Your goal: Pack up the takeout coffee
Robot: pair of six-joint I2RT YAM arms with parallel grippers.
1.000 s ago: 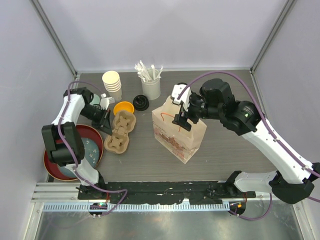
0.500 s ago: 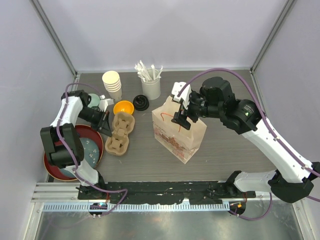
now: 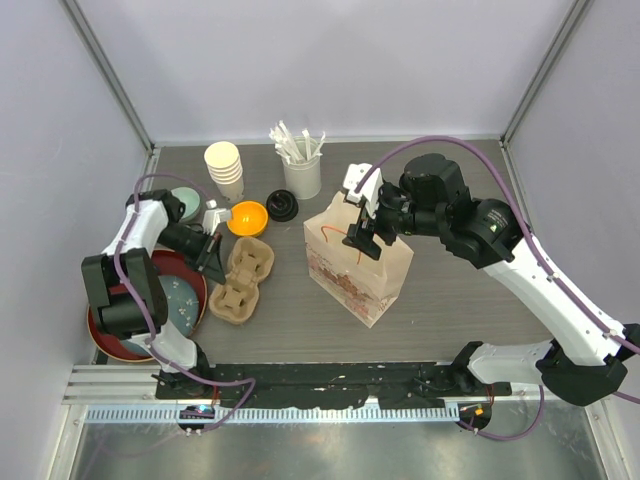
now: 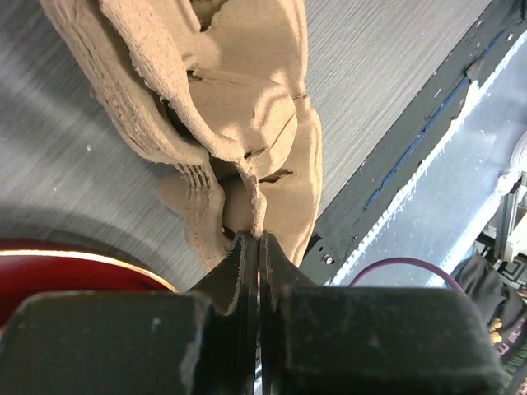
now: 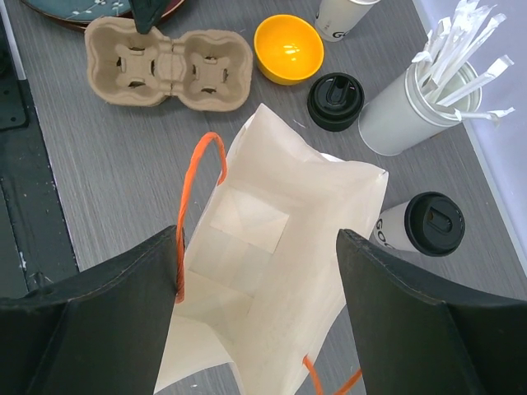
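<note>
Nearest the arm bases, the left end effector [image 4: 251, 239] is clamped shut on a rim flap of the pulp cup carrier [image 3: 240, 275]. The carrier is held up off the bench [image 3: 450, 300], wells up, just beside the red bowl [image 3: 105, 335]. All visible wells are vacant.

Mid-bench, the paper bag [image 3: 360, 270] stands upright with its mouth open and nothing inside. The right end effector [image 5: 262, 239] is open, its jaws spread wide astride the bag mouth. Whether the pads press on the walls cannot be determined.

Farther back, one lidded coffee cup [image 5: 420, 224] stands just behind the bag. A stack of white cups [image 5: 342, 11] stands beyond the orange bowl [image 5: 287, 48].

Assessed step: carrier staging; no coffee is packed. Next move: release the carrier flat, then grip a lidded cup upright by its body and seat it in a well.
</note>
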